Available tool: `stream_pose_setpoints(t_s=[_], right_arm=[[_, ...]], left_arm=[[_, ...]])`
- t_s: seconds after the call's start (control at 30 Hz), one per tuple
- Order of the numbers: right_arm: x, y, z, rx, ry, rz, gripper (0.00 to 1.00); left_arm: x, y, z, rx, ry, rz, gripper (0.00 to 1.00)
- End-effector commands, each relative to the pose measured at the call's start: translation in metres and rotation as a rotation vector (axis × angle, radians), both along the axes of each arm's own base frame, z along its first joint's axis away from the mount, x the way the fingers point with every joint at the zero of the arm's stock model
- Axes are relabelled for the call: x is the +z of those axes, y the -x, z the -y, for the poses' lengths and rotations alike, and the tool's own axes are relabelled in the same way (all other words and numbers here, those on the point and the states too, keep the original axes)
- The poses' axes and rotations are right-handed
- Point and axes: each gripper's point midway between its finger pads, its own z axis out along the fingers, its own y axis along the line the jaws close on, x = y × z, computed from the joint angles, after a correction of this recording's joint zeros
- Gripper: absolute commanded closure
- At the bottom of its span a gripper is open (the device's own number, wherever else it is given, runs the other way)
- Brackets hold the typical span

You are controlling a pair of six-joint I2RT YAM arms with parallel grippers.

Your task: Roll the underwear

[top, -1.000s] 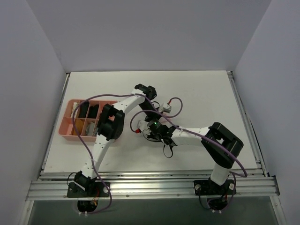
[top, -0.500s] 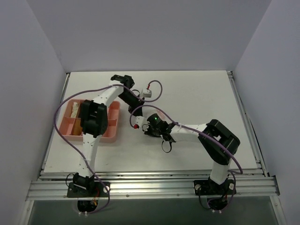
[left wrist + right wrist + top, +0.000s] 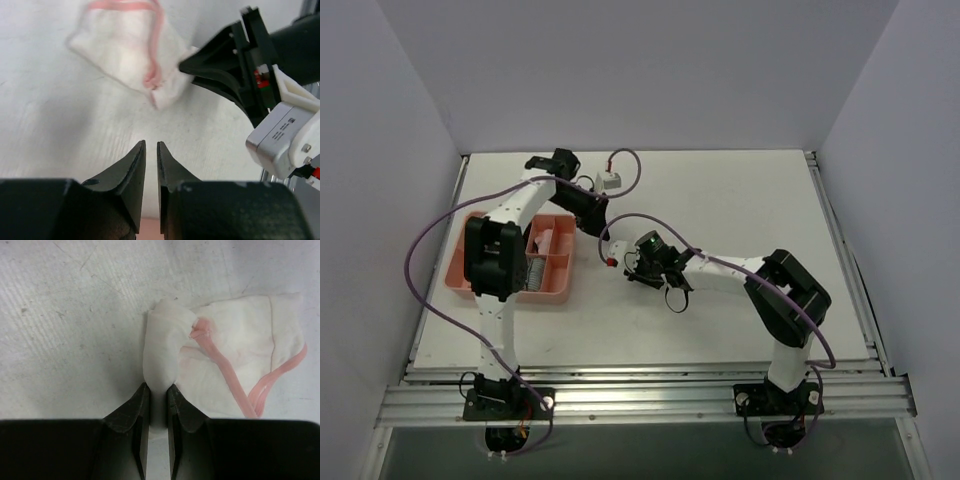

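The underwear (image 3: 235,355) is a small white garment with pink-red trim, lying on the white table. My right gripper (image 3: 158,390) is shut on a folded-up edge of it, which stands as a white hump between the fingers. In the top view the underwear is hidden under the right gripper (image 3: 628,268). In the left wrist view the underwear (image 3: 125,55) lies ahead, with the right gripper's black finger (image 3: 215,60) at its corner. My left gripper (image 3: 150,146) is empty, its jaws a narrow slit apart, and hovers just behind the garment (image 3: 599,228).
A pink divided tray (image 3: 560,297) with several rolled garments stands at the left, partly under the left arm. Purple cables loop over both arms. White walls close the table on three sides.
My left arm has swung left and back, uncovering part of the pink tray. My right gripper has shifted slightly left, still holding the underwear.
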Motion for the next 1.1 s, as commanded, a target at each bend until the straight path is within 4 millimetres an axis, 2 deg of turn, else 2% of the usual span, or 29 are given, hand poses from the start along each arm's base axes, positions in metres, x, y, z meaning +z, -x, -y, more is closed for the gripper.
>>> stream_pose_setpoints(t_s=[0.0, 0.03, 0.07, 0.13, 0.27, 0.37, 0.4, 0.43, 0.47, 0.5, 0.53, 0.57, 0.6, 0.63, 0.7, 0.77, 0.8, 0.83, 0.87, 0.9, 0.93, 0.97, 1.0, 1.07], right_arm=[[-0.038, 0.053, 0.02, 0.027, 0.076, -0.278, 1.0], [-0.038, 0.054, 0.02, 0.026, 0.073, -0.291, 1.0], [-0.038, 0.055, 0.019, 0.027, 0.062, -0.312, 1.0], [-0.037, 0.05, 0.016, 0.02, 0.041, -0.333, 1.0], [-0.028, 0.042, 0.007, -0.015, -0.043, -0.365, 1.0], [-0.028, 0.034, 0.007, -0.061, -0.083, -0.405, 1.0], [-0.033, 0.039, 0.006, -0.062, -0.097, -0.459, 1.0], [-0.03, 0.033, 0.005, -0.081, -0.123, -0.481, 1.0], [-0.032, 0.033, 0.003, -0.089, -0.138, -0.507, 1.0], [-0.037, 0.039, 0.001, -0.081, -0.157, -0.569, 1.0], [-0.038, 0.04, -0.001, -0.094, -0.177, -0.606, 1.0], [-0.035, 0.029, -0.004, -0.114, -0.21, -0.622, 1.0], [-0.044, 0.034, -0.001, -0.136, -0.203, -0.683, 1.0], [-0.043, 0.038, -0.005, -0.122, -0.228, -0.739, 1.0], [-0.045, 0.037, -0.005, -0.104, -0.243, -0.782, 1.0], [-0.041, 0.041, -0.009, -0.083, -0.304, -0.839, 1.0], [-0.04, 0.036, -0.006, -0.09, -0.342, -0.849, 1.0], [-0.038, 0.036, -0.006, -0.096, -0.374, -0.871, 1.0], [-0.035, 0.037, -0.008, -0.109, -0.41, -0.907, 1.0], [-0.035, 0.033, -0.008, -0.121, -0.432, -0.902, 1.0], [-0.037, 0.032, -0.004, -0.145, -0.441, -0.915, 1.0], [-0.038, 0.031, -0.004, -0.158, -0.446, -0.919, 1.0], [-0.039, 0.028, -0.004, -0.183, -0.462, -0.929, 1.0], [-0.044, 0.029, 0.001, -0.216, -0.484, -0.962, 1.0]], left_arm=[[0.075, -0.052, -0.024, 0.257, 0.083, 0.222, 0.77], [0.085, -0.078, -0.031, 0.337, 0.076, 0.321, 0.77], [0.083, -0.079, -0.036, 0.38, 0.07, 0.317, 0.77], [0.108, -0.093, -0.044, 0.45, 0.099, 0.39, 0.76], [0.126, -0.115, -0.068, 0.62, 0.053, 0.46, 0.74], [0.152, -0.131, -0.084, 0.755, 0.102, 0.456, 0.74], [0.163, -0.129, -0.079, 0.765, 0.173, 0.395, 0.74], [0.176, -0.134, -0.086, 0.756, 0.254, 0.392, 0.74], [0.187, -0.131, -0.082, 0.715, 0.349, 0.359, 0.74], [0.202, -0.112, -0.069, 0.627, 0.502, 0.207, 0.77], [0.215, -0.12, -0.067, 0.563, 0.62, 0.295, 0.9], [0.22, -0.125, -0.091, 0.587, 0.669, 0.303, 0.93], [0.224, -0.119, -0.092, 0.593, 0.719, 0.238, 0.93], [0.223, -0.108, -0.089, 0.497, 0.756, 0.331, 0.86], [0.227, -0.093, -0.082, 0.424, 0.766, 0.417, 0.81], [0.211, -0.086, -0.078, 0.418, 0.74, 0.418, 0.76], [0.214, -0.087, -0.079, 0.407, 0.719, 0.501, 0.76], [0.202, -0.089, -0.079, 0.445, 0.684, 0.462, 0.77], [0.202, -0.094, -0.079, 0.478, 0.655, 0.484, 0.76], [0.207, -0.095, -0.078, 0.446, 0.61, 0.599, 0.75], [0.192, -0.087, -0.064, 0.45, 0.551, 0.534, 0.74], [0.188, -0.094, -0.064, 0.502, 0.482, 0.573, 0.73], [0.185, -0.085, -0.051, 0.447, 0.409, 0.62, 0.69], [0.182, -0.088, -0.045, 0.467, 0.317, 0.684, 0.67]])
